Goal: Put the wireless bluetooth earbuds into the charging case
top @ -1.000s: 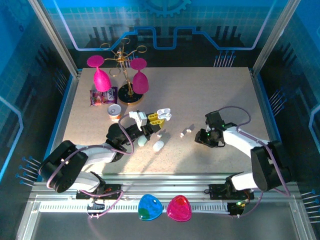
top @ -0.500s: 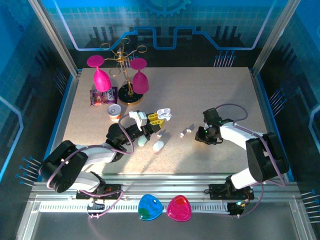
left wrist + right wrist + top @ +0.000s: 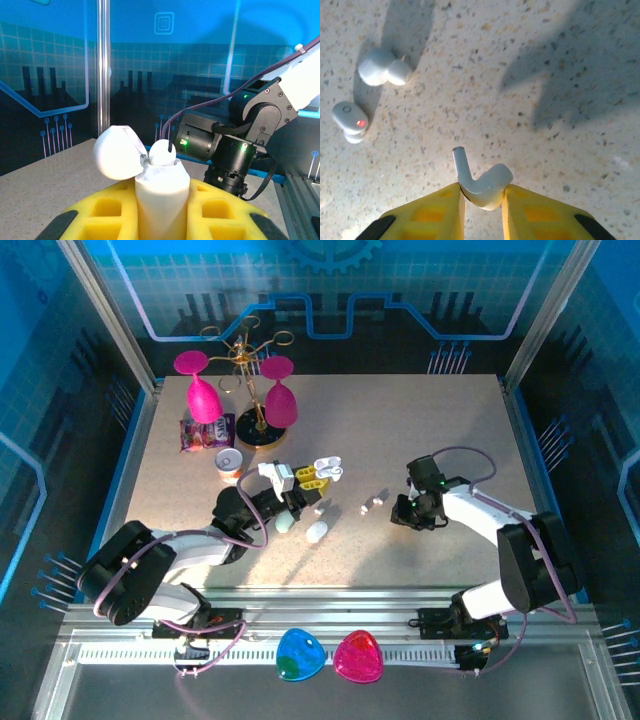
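Right end effector (image 3: 482,199), nearly closed, pinches one earbud (image 3: 489,186) by its bulb, stem jutting ahead. Light, hard, slick plastic; it could twist loose.

The left claw (image 3: 162,200) was clamped on an open charging case (image 3: 161,177) standing upright between its pads. The right claw (image 3: 481,199), wrist angled downward, pinched an earbud (image 3: 489,183) at its very tips.
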